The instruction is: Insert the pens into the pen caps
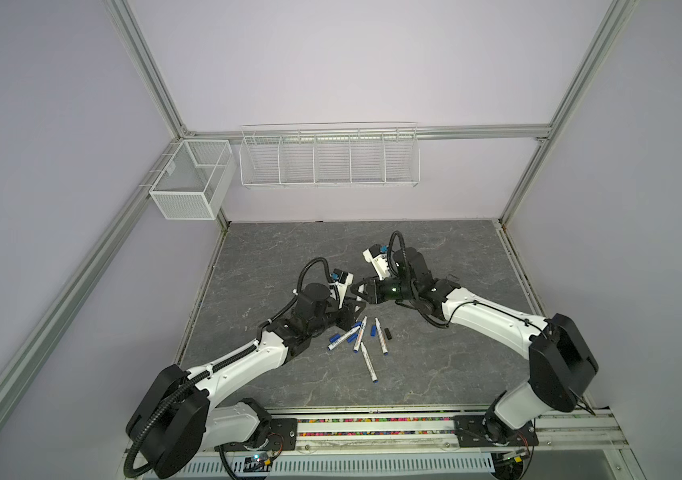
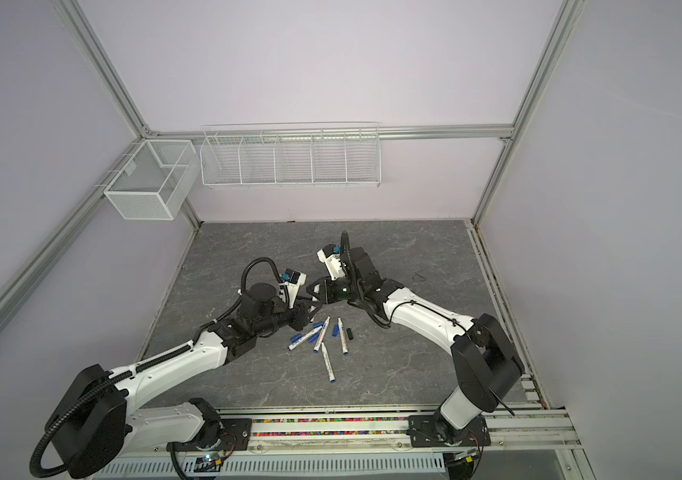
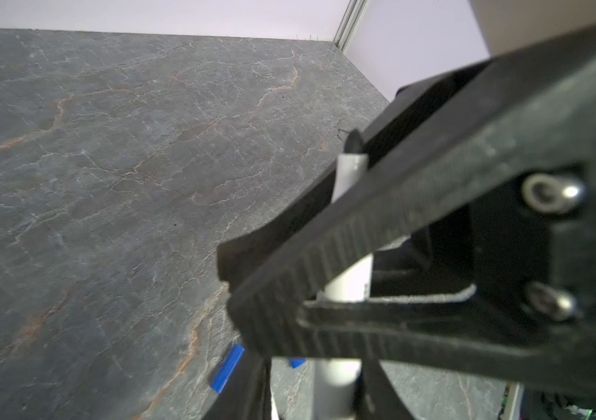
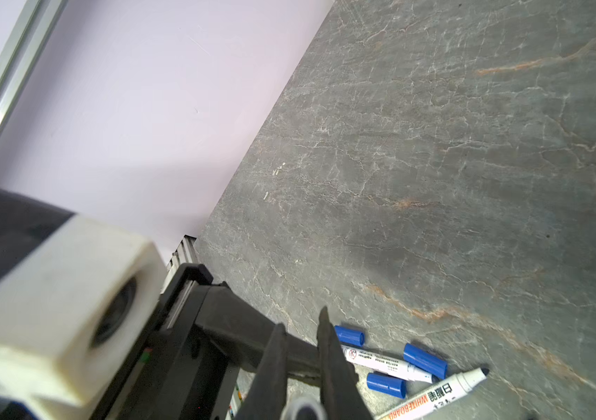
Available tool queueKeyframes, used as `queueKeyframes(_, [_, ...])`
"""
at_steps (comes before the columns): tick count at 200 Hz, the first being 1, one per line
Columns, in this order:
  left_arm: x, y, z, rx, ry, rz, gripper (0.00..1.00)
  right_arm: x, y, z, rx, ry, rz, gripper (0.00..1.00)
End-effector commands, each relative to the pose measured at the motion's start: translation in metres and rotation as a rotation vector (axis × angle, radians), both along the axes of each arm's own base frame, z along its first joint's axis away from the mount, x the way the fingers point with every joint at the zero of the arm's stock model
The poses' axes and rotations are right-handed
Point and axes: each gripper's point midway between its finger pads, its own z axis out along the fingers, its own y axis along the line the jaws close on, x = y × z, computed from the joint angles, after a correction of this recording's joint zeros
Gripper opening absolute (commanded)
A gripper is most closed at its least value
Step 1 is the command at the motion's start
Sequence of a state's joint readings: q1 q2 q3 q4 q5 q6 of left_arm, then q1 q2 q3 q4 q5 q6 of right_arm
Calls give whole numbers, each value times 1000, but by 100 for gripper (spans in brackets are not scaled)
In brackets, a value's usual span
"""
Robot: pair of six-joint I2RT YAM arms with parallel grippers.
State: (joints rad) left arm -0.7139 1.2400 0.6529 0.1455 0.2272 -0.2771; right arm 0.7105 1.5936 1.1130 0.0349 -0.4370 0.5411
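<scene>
The right gripper (image 4: pixel 302 322) has its jaws clamped across the pen (image 3: pixel 349 276), above the tabletop (image 1: pixel 435 374). The left gripper (image 1: pixel 355 308) has its jaws slightly parted around the barrel. Best back left straight off, then line the tip squarely with a matching cap (image 4: pixel 425 360).

- Your left arm (image 1: pixel 239 361) and right arm (image 1: pixel 493 316) both reach inward and nearly meet in the middle.
- Your left gripper (image 1: pixel 358 311) has its jaws slightly parted.
- Your right gripper (image 1: pixel 358 291) has its jaws pinched narrow.
</scene>
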Motion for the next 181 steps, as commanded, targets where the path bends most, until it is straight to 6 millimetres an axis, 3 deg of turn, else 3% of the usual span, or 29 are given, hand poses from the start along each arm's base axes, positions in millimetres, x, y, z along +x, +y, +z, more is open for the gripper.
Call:
queueKeyframes(1, [3, -7, 22, -42, -42, -25, 26, -6, -1, 12, 54, 11, 17, 7])
queueKeyframes(17, [2, -9, 29, -55, -57, -40, 18, -5, -1, 10, 51, 15, 15, 7])
queueKeyframes(38, [-1, -13, 30, -55, -55, -66, 0, -4, -3, 9, 50, 17, 7, 7])
queueKeyframes(77, [0, -12, 12, -57, 3, -47, 0, -1, -12, 9, 49, 15, -26, 9])
queueKeyframes(84, [1, -11, 8, -60, 14, -31, 0, 1, -17, 9, 40, 10, -45, 16])
queueKeyframes(99, [6, -4, -1, -52, 36, 26, 0, 4, -32, 8, 6, -9, -107, 44])
queueKeyframes(114, [11, 5, -11, -28, 53, 94, 0, 6, -52, 5, -54, -38, -186, 55])
queueKeyframes(151, [24, 29, -25, 42, 78, 240, 0, 1, -105, -17, -269, -83, -346, 57])
queueKeyframes(181, [21, 26, -29, 60, 65, 201, 0, -15, -117, -56, -482, -54, -316, 56])
